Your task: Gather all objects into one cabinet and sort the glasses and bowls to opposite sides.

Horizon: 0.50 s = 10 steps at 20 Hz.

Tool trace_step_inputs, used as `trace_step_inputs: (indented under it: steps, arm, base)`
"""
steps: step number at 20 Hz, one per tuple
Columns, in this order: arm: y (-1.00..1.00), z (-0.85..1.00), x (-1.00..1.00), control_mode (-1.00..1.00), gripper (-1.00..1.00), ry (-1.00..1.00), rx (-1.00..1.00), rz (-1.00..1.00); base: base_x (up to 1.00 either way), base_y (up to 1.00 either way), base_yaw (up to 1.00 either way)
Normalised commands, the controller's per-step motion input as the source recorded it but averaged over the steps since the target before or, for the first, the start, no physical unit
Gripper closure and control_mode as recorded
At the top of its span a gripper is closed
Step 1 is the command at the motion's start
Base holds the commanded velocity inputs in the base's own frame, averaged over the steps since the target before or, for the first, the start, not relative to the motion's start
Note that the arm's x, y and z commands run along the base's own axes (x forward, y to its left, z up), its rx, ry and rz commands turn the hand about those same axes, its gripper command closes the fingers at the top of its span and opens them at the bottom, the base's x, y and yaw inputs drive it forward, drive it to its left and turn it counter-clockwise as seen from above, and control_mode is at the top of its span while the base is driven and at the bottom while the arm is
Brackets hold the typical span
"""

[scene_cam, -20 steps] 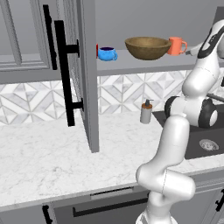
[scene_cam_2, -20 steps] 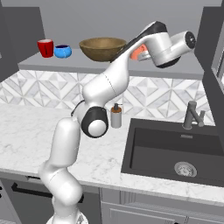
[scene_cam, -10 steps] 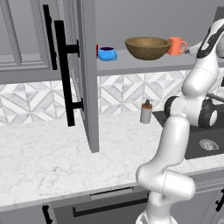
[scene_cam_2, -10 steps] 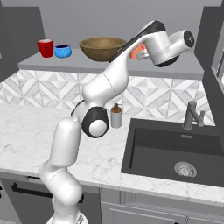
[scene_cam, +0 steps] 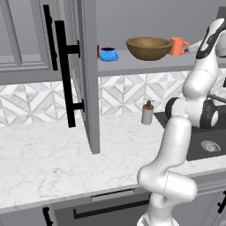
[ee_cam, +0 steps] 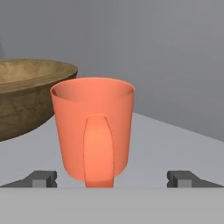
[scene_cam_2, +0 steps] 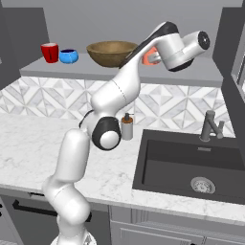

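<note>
Orange and upright, the small handled orange mug (ee_cam: 92,131) stands on the plain grey shelf (scene_cam: 145,66) of the grey wall cabinet, its handle turned straight toward the hand (ee_cam: 112,178). The hand sits level with the mug and just short of it, its two dark fingertips (ee_cam: 41,178) spread wide apart, one to either side of the handle, with nothing between them touching the mug. In the right base view the white arm rises from the white marble tabletop (scene_cam_2: 33,153) edge, bends at a dark elbow, then climbs steeply to shelf height, where the wrist folds over and points back at the orange mug (scene_cam_2: 149,55).

Taking the wide, shallow brown wooden bowl (scene_cam: 149,47) as the landmark: it rests on the same shelf near the middle. The orange mug (scene_cam: 177,46) stands just beside the bowl on its sink side, apart from it. On the bowl's other side, well apart, sits the squat rounded blue mug (scene_cam: 107,54), and past that the small red mug (scene_cam_2: 50,52), just beside the blue mug (scene_cam_2: 68,56). Beyond those, the tall grey cabinet door (scene_cam: 86,75) stands swung open, its long black bar handle (scene_cam: 62,79) facing outward. Below the bowl, a grey soap dispenser (scene_cam: 147,113) stands on the tabletop against the patterned backsplash.
</note>
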Motion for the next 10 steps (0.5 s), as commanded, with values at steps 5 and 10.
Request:
trace_step_inputs:
  steps: [5, 10]
  arm:
    - [0.07, 0.0, 0.14, -1.0, -1.0, 0.0, 0.0, 0.0]
    - [0.18, 0.0, 0.04, -1.0, -1.0, 0.0, 0.0, 0.0]
  base:
    - [0.0, 0.0, 0.0]
    - [0.0, 0.0, 0.0]
